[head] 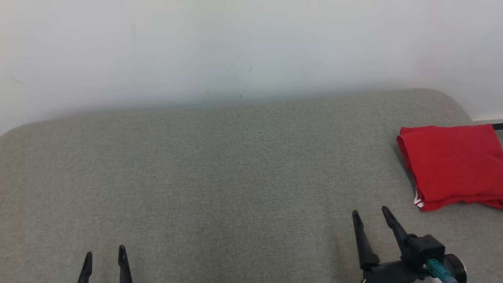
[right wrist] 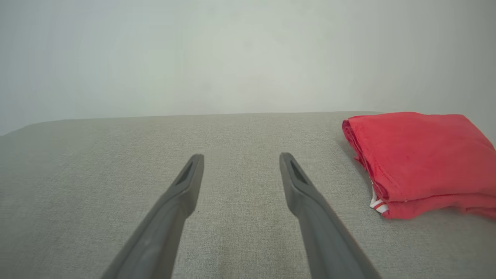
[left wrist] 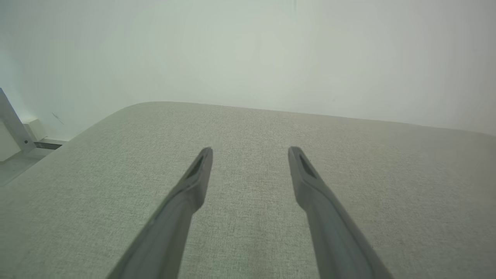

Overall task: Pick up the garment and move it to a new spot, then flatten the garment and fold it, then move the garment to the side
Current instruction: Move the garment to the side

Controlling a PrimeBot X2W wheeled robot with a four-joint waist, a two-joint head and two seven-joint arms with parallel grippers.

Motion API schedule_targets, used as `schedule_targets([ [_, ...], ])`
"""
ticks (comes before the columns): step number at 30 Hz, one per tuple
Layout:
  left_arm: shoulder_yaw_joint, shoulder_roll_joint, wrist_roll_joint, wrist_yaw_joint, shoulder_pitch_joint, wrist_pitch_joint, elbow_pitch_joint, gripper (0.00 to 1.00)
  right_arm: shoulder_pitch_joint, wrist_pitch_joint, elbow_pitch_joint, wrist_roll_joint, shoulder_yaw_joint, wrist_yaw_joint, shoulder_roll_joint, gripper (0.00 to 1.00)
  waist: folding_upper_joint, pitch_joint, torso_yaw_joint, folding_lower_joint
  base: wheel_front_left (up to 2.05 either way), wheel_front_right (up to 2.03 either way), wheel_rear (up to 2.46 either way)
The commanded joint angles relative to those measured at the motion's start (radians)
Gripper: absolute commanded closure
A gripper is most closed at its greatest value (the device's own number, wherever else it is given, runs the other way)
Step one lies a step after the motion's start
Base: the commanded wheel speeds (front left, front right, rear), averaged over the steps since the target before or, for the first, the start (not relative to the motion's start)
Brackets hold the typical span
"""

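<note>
Holding our left gripper (head: 105, 250) and right gripper (head: 370, 210) wide open and empty over the grey cloth counter (head: 216, 177), we find the folded red garment (head: 452, 165) lying just right of the right gripper, untouched. Bare cloth lies between them, and a pale wall (head: 235, 47) rises ahead.

Grey-green fabric surface (head: 220, 177) w/ rounded corners; plain white wall (head: 235, 47) behind.

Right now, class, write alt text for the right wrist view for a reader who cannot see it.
A folded red garment lies at the frame's right on a grey fabric surface. The right gripper is open and empty, its dark fingers clear of the garment, with a pale wall behind.
</note>
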Motion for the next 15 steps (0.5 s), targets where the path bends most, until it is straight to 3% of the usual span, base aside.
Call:
schedule_targets([
  [1,0.003,-0.001,0.0,0.003,0.012,-0.003,0.003,0.0,0.007,-0.01,0.005,-0.004,0.004,0.0,0.003,0.0,0.0001,0.0,0.0,0.0002,0.0,0.0,0.0],
  [15,0.015,-0.001,-0.01,0.011,0.013,-0.003,0.007,0.0,-0.006,-0.041,0.045,0.004,0.019,0.0,0.006,0.0,0.0001,0.005,-0.005,0.0002,0.0,0.0,0.0],
])
